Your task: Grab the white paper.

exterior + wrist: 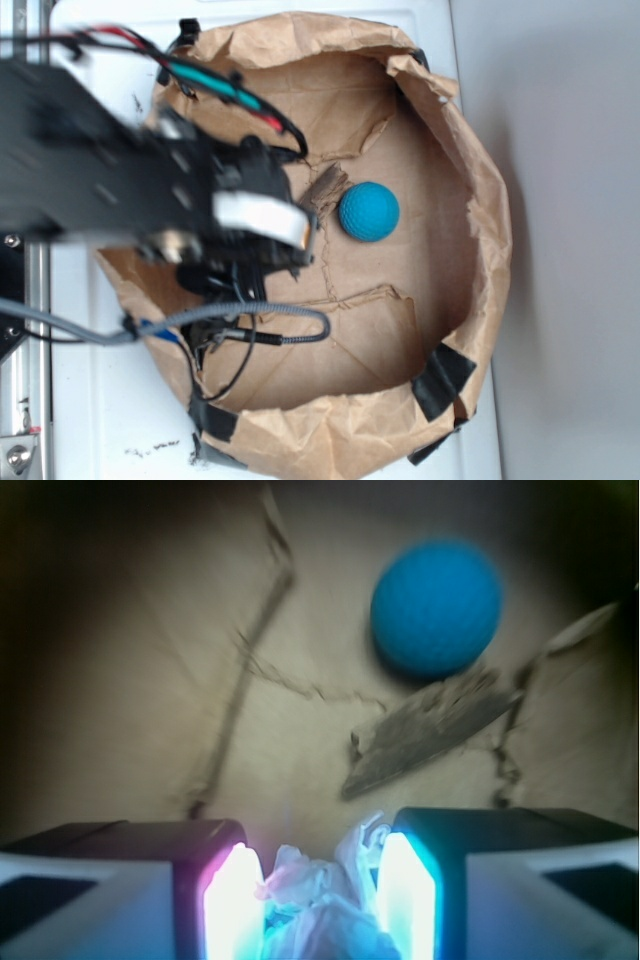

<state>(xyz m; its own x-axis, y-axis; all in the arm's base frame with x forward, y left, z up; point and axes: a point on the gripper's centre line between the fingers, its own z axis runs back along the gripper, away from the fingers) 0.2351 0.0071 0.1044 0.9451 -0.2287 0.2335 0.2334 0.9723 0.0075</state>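
In the wrist view the white paper [318, 900], a crumpled off-white wad, sits between my two lit finger pads and touches both. My gripper [320, 868] is shut on it, above the brown paper floor. In the exterior view my gripper [292, 246] is blurred at the left of the brown-paper-lined basin, and the arm hides the wad there. The teal ball [436, 605] lies ahead of the fingers to the right; it also shows in the exterior view [368, 211].
A dark brown bark piece [430, 728] lies between the gripper and the ball, and shows in the exterior view [325, 187] too. The brown paper bag lining [450, 300] rises in crumpled walls all round, held with black tape [442, 380]. Cables [250, 330] hang below the arm.
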